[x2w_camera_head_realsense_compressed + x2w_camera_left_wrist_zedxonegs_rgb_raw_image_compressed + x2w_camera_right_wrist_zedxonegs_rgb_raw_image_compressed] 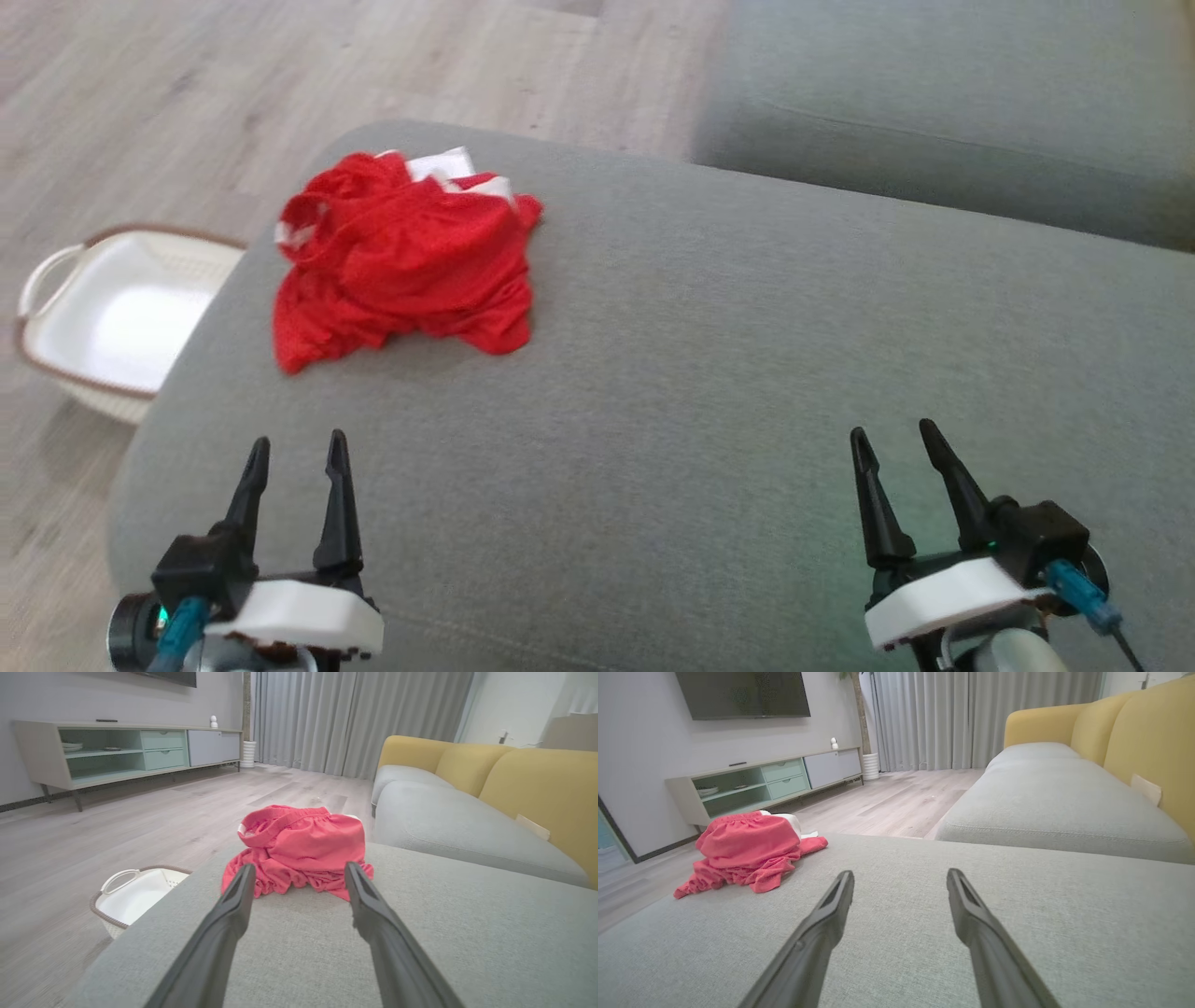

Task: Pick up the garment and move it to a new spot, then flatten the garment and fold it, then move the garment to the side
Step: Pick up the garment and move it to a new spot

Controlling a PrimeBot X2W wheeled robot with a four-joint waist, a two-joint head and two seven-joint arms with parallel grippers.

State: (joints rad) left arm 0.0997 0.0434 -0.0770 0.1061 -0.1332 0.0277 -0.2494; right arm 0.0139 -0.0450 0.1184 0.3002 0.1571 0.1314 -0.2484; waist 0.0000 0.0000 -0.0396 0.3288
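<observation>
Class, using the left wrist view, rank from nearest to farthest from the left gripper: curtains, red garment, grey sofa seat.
1. The red garment, straight ahead of the left gripper.
2. The grey sofa seat, ahead to the right.
3. The curtains, far back.

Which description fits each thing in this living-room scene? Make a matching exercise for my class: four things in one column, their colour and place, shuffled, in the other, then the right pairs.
Things
1. garment
2. basket
3. sofa backrest
4. curtain

Descriptions
A. yellow, upright
B. white, on the floor beside the grey cushion
C. red, crumpled on the grey cushion
D. grey, hanging in folds

Pairs: 1-C, 2-B, 3-A, 4-D
</observation>
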